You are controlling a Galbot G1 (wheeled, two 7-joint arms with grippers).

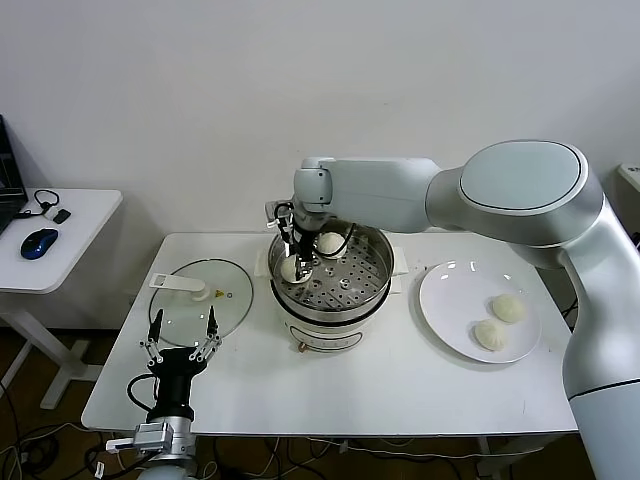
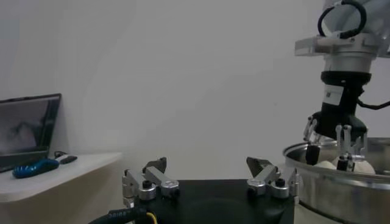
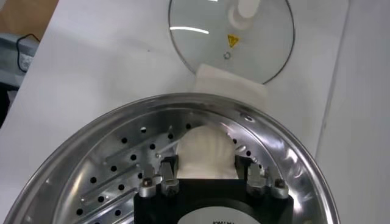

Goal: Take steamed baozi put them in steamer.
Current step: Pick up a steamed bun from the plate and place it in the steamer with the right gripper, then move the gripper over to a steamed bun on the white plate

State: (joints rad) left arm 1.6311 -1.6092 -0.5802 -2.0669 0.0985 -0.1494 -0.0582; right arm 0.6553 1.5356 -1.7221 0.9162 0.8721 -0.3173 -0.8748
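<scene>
The steamer [image 1: 375,290] stands mid-table, its perforated tray bare in places [image 3: 103,182]. My right gripper [image 1: 298,262] reaches down into it by the near-left wall, opening around a steamed baozi [image 3: 205,152] that rests on the tray, its pads loose on either side of the bun. A second baozi [image 1: 329,243] lies at the back of the tray. Two more baozi [image 1: 508,308] [image 1: 490,334] sit on the white plate [image 1: 440,300] to the right. My left gripper [image 1: 182,335] hangs open and idle at the table's front left.
The glass lid [image 1: 200,295] lies flat on the table left of the steamer, just beyond the left gripper. A white side table [image 1: 70,215] with a blue mouse [image 1: 40,242] stands farther left. A wall runs close behind the table.
</scene>
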